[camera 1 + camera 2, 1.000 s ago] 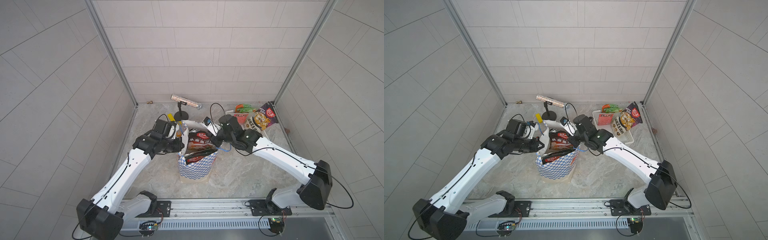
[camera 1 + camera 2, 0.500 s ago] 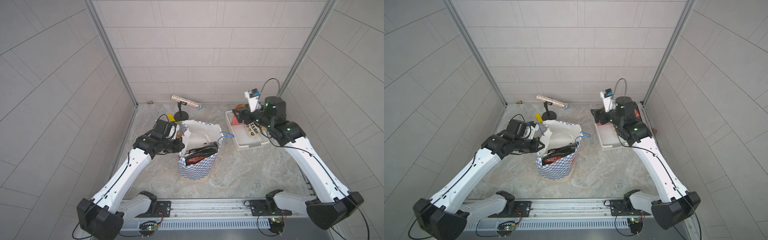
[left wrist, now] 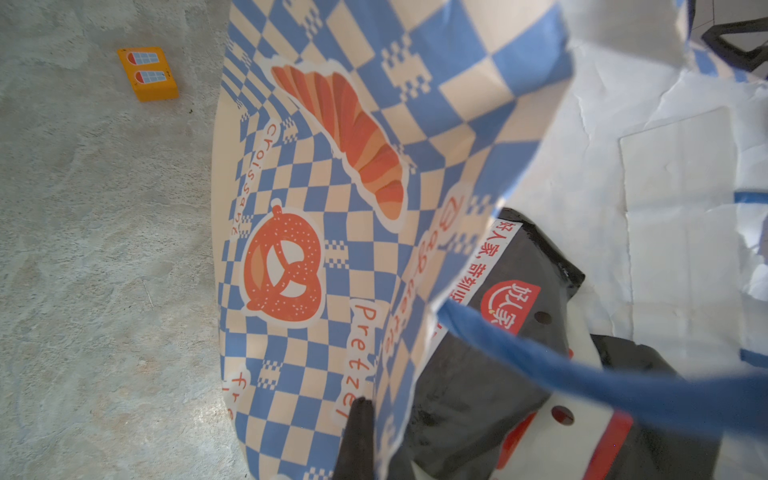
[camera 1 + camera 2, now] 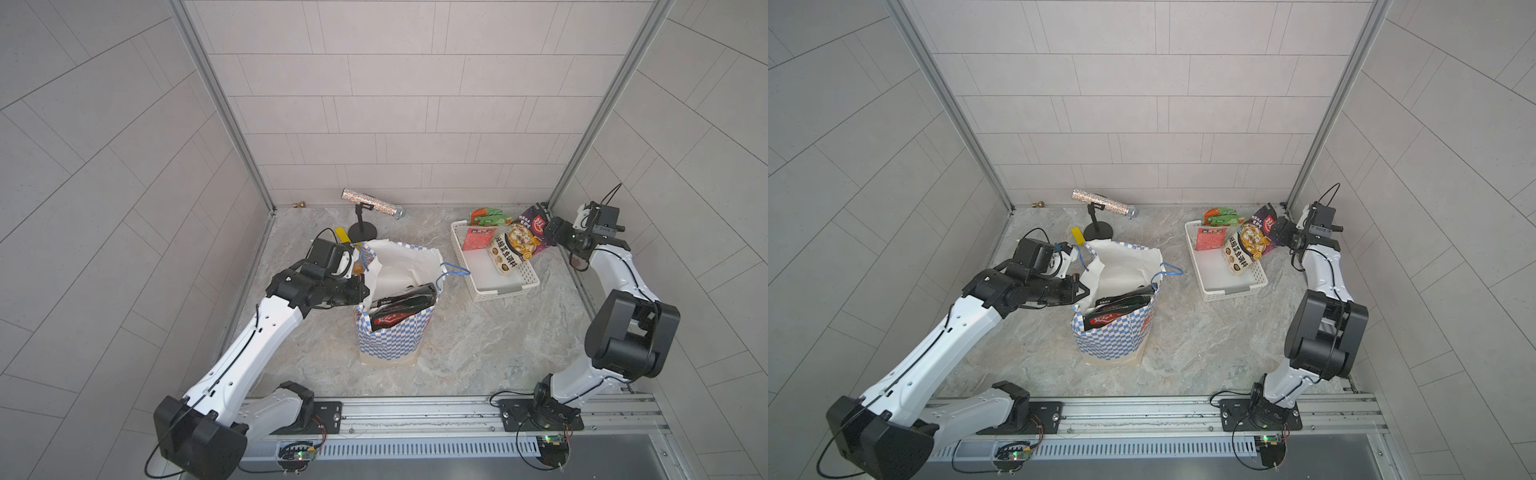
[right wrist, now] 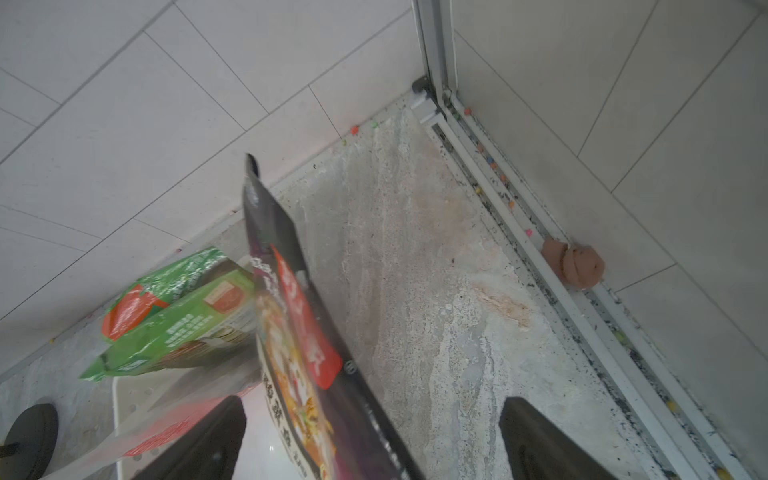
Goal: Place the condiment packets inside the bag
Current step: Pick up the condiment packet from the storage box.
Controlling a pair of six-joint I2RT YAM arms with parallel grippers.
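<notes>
We see the bag (image 4: 392,336) standing upright near the middle of the floor, its mouth open. The dark condiment packets (image 4: 401,307) sit inside it, their tops poking over the near rim. The left gripper (image 4: 362,291) is pinched tight on the bag's left rim. In the left wrist view one dark finger (image 3: 357,436) lies against the checkered outside. At the far right, the white basket (image 4: 505,289) holds more: a red packet (image 4: 478,240), green packets (image 4: 486,216) at its far end, and a large cream and maroon packet (image 4: 537,230) with a food photo, propped over its far right corner. The right gripper (image 5: 372,405) sits just beside that large packet's maroon end with its jaws spread wide. In the right wrist view the packet's edge stands between the two fingers, and we cannot tell whether either touches it. A glittery tube (image 4: 370,203) on a stand and a yellow block (image 4: 343,235) lie on the far side of the bag.
</notes>
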